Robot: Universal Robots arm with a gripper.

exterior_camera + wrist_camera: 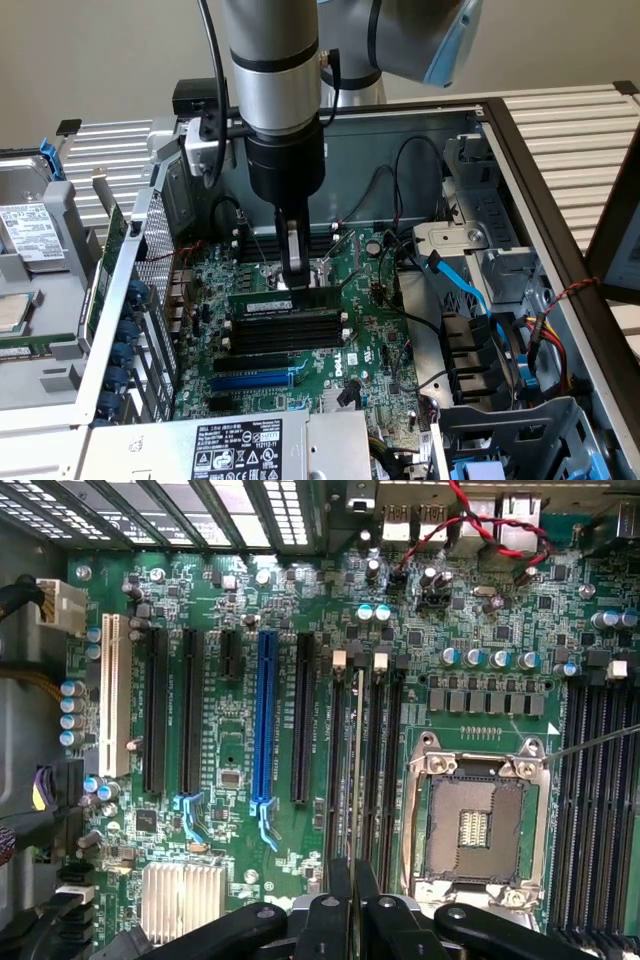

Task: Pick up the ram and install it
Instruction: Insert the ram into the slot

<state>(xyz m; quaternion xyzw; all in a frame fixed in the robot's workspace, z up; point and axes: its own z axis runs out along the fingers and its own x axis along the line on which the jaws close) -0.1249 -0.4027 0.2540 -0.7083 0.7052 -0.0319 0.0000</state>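
Exterior view's left: a drive cage [35, 250] lies outside the open computer case [520, 140]. Inside the case, the green motherboard [375, 330] covers the floor. Toward the board's near edge runs 1 blue expansion slot [250, 381], and beyond it lies the bank of black memory slots [285, 335]. The ram [262, 301] stands on edge along that bank, parallel to the slots; which slot it sits over I cannot tell. The gripper [297, 283] comes straight down on the ram's top edge, about mid-length, fingers pinched together on the stick. Past the board's right edge, a blue cable [462, 285] loops across the case.

Wrist view: the blue expansion slot [266, 720], then the ram [357, 770] edge-on, clamped by the gripper [352, 872], then the bare processor socket [475, 820].
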